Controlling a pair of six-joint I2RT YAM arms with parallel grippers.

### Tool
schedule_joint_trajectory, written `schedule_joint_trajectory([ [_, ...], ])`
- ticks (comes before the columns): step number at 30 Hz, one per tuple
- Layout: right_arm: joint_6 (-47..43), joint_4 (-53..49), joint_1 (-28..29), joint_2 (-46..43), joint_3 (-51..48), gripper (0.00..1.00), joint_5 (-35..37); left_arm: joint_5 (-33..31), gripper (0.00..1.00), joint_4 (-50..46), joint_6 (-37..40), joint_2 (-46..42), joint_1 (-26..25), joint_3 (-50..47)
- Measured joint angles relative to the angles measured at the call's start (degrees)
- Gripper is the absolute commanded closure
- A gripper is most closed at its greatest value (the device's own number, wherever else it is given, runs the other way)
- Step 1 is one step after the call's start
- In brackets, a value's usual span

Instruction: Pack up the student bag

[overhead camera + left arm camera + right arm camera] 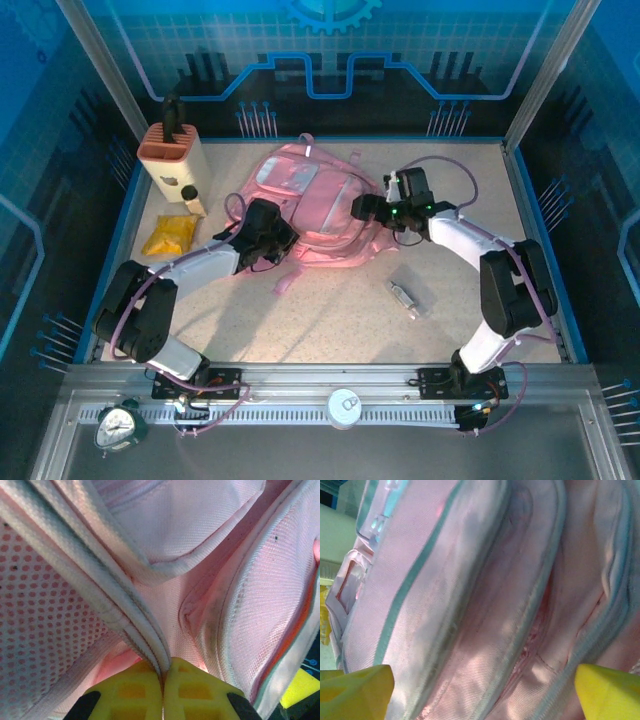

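Fingers [132, 690] of the left gripper [163, 672] pressed together, pinching a piped edge of the student bag [310, 200]; right gripper [482, 692] fingers spread wide, close over the bag's pink fabric

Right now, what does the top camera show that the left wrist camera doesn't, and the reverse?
Top camera: the wider layout, with the knife block and yellow packet left of the backpack, and a small clear item to its right. Left wrist camera: close detail of the left gripper shut on a ridged seam beside a mesh panel; a yellow scrap at the lower right is unidentifiable. Both: the pink backpack with the left gripper on it.
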Motion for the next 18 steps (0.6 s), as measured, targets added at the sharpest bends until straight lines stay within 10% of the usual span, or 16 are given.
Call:
schedule_joint_trajectory([
  [8,-3.6,-8.9,4.2,-10.8,-4.1,0.03,5.9,-1.3,1.0,2.8,-6.9,0.8,-3.0,0.0],
  [18,2.3,-8.1,22.9,-13.8,-7.5,0.32,11.5,-3.0,1.0,3.8,-12.9,0.8,-5.5,0.0],
])
